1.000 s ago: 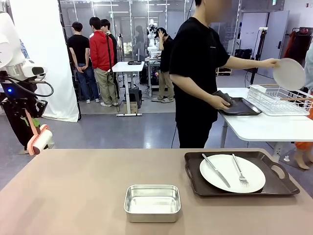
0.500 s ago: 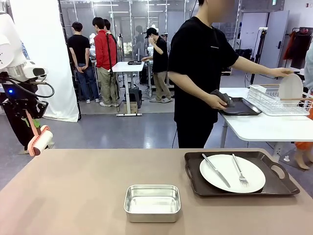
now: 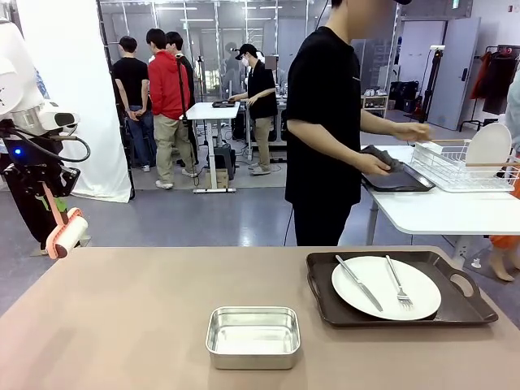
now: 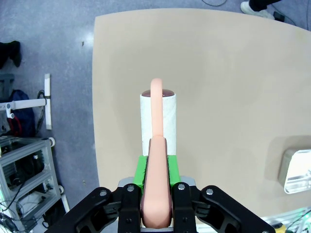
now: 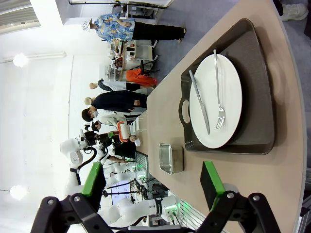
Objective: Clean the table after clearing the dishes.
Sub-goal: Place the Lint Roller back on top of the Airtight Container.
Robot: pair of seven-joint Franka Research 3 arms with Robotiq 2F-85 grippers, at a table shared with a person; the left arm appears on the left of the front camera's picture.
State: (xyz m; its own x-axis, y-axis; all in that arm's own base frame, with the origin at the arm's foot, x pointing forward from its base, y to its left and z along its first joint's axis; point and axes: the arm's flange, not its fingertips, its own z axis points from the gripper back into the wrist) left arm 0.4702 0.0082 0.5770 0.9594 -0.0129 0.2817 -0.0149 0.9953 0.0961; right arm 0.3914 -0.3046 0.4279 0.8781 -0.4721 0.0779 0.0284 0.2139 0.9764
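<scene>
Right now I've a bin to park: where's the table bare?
The table is bare left of the steel pan to its left edge, and behind the pan. Crowded on the right: the tray with plate, knife, fork.

1. The bench [image 3: 122, 325] is viewed from the robot's side by the front camera, facing the person [image 3: 325, 122].
2. Its corner is seen from above, past the lint roller [image 4: 167, 121], by the left wrist camera.
3. It is shown rolled sideways by the right wrist camera; the steel pan [image 3: 253, 335] is shared by all.

Bright overhead light, sharp, wrist-view edge distortion
</scene>
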